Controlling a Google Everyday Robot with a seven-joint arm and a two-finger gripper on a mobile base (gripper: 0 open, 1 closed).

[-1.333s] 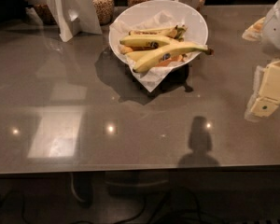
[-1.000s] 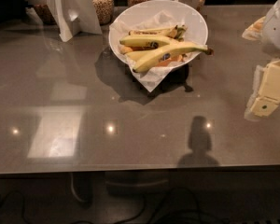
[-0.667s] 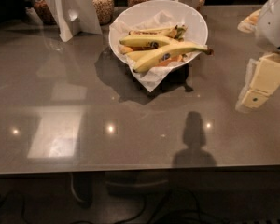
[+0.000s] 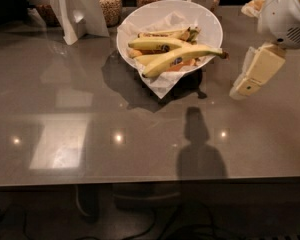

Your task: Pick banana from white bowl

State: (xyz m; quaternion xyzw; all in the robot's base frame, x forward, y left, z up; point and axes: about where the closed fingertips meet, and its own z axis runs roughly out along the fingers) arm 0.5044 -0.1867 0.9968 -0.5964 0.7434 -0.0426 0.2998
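The white bowl (image 4: 210, 19) stands at the far middle of the grey table, lined with crumpled white paper. The banana (image 4: 182, 59), the longest one with a blue oval sticker, lies across the front of the bowl, its dark stem tip pointing right over the rim. A shorter banana with a dark sticker (image 4: 155, 44) and a green-tipped banana (image 4: 175, 33) lie behind it. My gripper (image 4: 242, 88) hangs above the table to the right of the bowl, a short way from the banana's stem tip, and holds nothing.
Glass jars of grain (image 4: 110, 4) and a white folded card stand (image 4: 80, 11) sit behind and left of the bowl. The table's front edge (image 4: 150, 176) runs across the lower frame. The gripper's shadow (image 4: 197, 144) falls on the tabletop.
My gripper and arm have moved left toward the bowl and a little up. The bananas and bowl have not moved.
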